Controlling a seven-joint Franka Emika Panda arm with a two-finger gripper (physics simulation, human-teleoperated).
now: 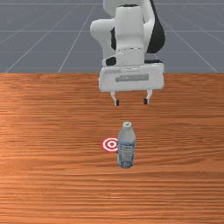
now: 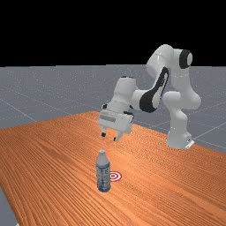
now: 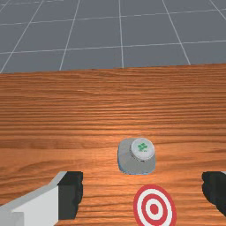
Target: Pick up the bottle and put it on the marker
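- The table [image 2: 57, 150], orange-brown wood, spreads beneath the gripper [image 1: 131, 102] and reaches past it on every side the front view shows.
- The arm [image 2: 145, 99], white and grey with black parts, comes in behind and above the gripper; in the far view it reaches toward that view's left.
- The gripper hangs above the table, released: its 2 fingers [image 3: 70, 194] stand wide apart, dark at the tips, with nothing held between them. It touches neither the bottle [image 1: 126, 148] nor the marker [image 3: 154, 209].
- The bottle stands upright on the table, lower than the gripper and out in front of it, on the side away from the arm's base. In the wrist view it is seen beyond the 2 fingertips, between their lines. Its lower part is blue and whitish.
- The marker, a red and white target of rings, lies flat below the gripper, nearer the arm's base than the bottle. The bottle is near it, not on it; the front view has the bottle overlapping 1 edge.
- The bottle's cap [image 3: 148, 154] is white with a green print, facing up, lower than the fingertips.
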